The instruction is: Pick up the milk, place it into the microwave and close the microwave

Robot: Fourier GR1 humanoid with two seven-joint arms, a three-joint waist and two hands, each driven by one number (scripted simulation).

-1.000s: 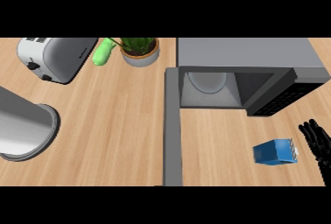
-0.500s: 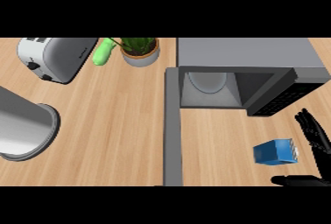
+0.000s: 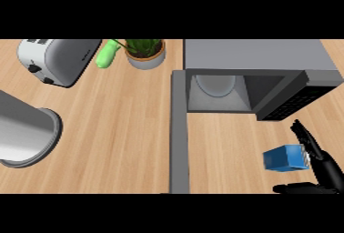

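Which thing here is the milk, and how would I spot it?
Find the open grey microwave at the counter's far right. In front of it, toward the near edge, sits the milk, a small blue carton beside the black robot hand. Nothing else on the counter is blue.

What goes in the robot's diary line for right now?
right hand: open beside milk | milk: on counter | microwave: open | left hand: unseen

Right hand [image 3: 321, 164] now closer around the milk [image 3: 287, 158], fingers alongside, thumb farther in beneath it.
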